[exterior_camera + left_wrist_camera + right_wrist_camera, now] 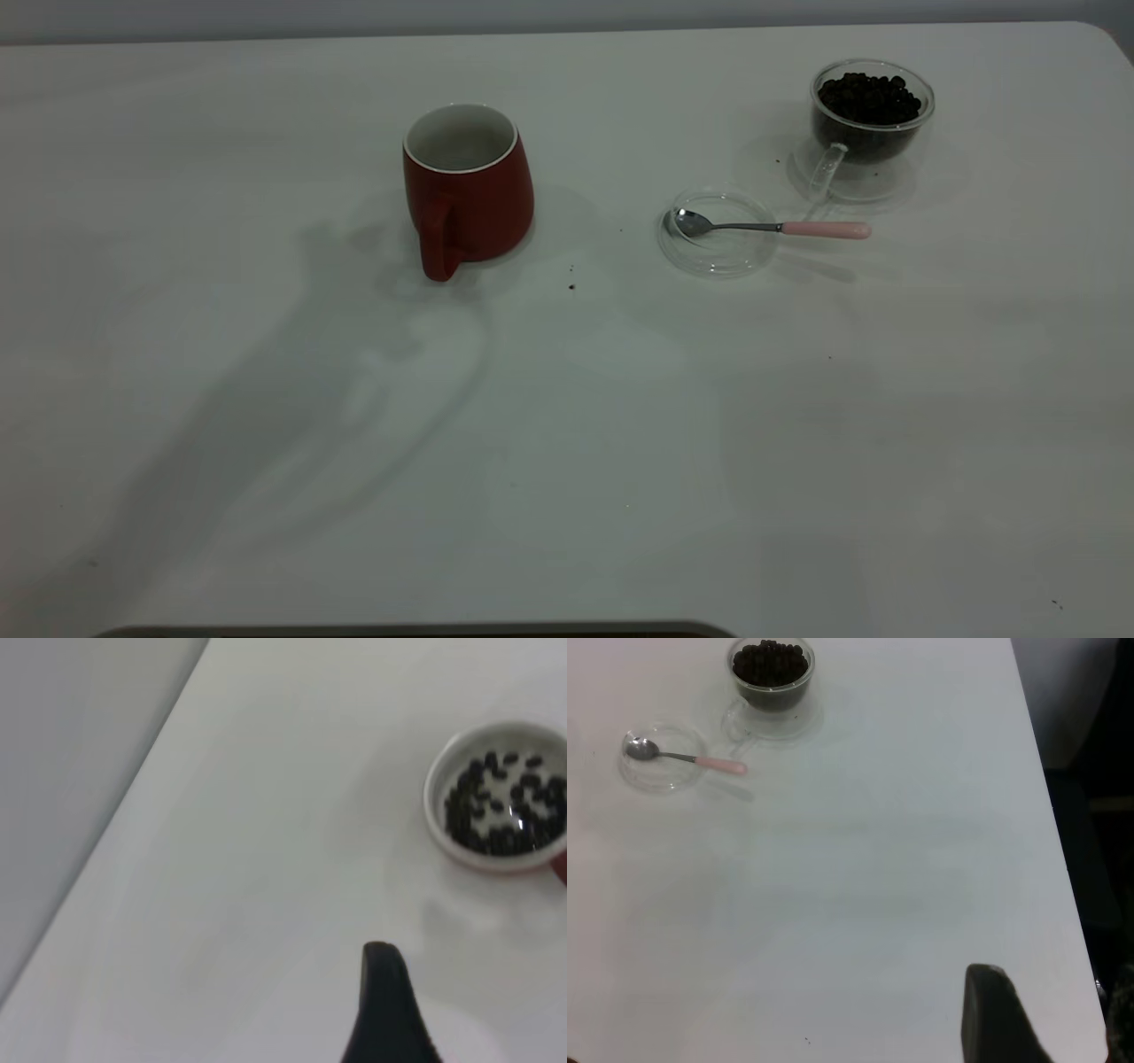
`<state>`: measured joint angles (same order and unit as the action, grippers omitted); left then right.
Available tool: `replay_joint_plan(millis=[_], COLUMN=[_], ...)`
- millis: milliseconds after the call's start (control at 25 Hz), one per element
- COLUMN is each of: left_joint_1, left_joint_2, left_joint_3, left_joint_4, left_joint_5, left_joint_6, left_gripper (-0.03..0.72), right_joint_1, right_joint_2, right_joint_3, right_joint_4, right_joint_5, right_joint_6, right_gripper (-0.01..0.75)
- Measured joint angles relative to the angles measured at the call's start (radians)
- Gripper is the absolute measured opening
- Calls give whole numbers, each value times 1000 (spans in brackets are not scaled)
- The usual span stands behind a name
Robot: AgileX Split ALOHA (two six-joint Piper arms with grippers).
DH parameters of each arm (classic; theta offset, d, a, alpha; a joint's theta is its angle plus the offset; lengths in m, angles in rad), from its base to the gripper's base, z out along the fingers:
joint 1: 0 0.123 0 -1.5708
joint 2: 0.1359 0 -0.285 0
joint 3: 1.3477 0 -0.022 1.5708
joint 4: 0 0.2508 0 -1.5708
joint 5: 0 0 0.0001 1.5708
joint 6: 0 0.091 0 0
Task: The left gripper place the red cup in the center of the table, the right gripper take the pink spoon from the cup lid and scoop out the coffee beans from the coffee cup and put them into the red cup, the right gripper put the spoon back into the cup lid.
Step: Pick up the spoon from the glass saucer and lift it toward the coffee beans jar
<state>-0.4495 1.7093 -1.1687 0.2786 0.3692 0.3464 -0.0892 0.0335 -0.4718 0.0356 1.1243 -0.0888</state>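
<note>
The red cup [468, 190] stands upright left of the table's [567, 425] middle, handle toward the front. The left wrist view shows it from above [500, 797] with coffee beans [505, 806] inside. The coffee cup [871, 120] with a heap of beans [868, 97] stands at the far right. The pink spoon [771, 228] lies with its bowl in the cup lid [718, 252], handle sticking out to the right. Neither gripper is in the exterior view. My left gripper [385, 1010] hangs above bare table, apart from the red cup. My right gripper [1054, 1010] is open and empty near the table's edge, far from the lid [660, 771] and coffee cup [771, 678].
A few dark specks [571, 285] lie on the table between the red cup and the lid. The table's right edge [1063, 859] drops to a dark floor. A wide shadow falls over the front left of the table.
</note>
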Motion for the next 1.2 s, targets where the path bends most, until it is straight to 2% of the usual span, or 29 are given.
replay_joint_plan(millis=[400, 800, 1040, 1200], left_joint_1=[0, 0, 0, 0], left_joint_2=[-432, -667, -776, -879], left_joint_3=[2, 15, 51, 139], left_joint_4=[-8, -17, -19, -20], left_joint_5=[506, 797, 801, 801], left_joint_6=[-255, -317, -431, -462], left_gripper=[569, 569, 569, 569], right_joint_1=[0, 0, 0, 0], right_joint_2=[0, 0, 0, 0], right_joint_3=[0, 0, 0, 0], right_joint_4=[0, 0, 0, 0], right_joint_5=[0, 0, 0, 0], right_joint_6=[0, 0, 0, 0], right_gripper=[343, 343, 343, 343])
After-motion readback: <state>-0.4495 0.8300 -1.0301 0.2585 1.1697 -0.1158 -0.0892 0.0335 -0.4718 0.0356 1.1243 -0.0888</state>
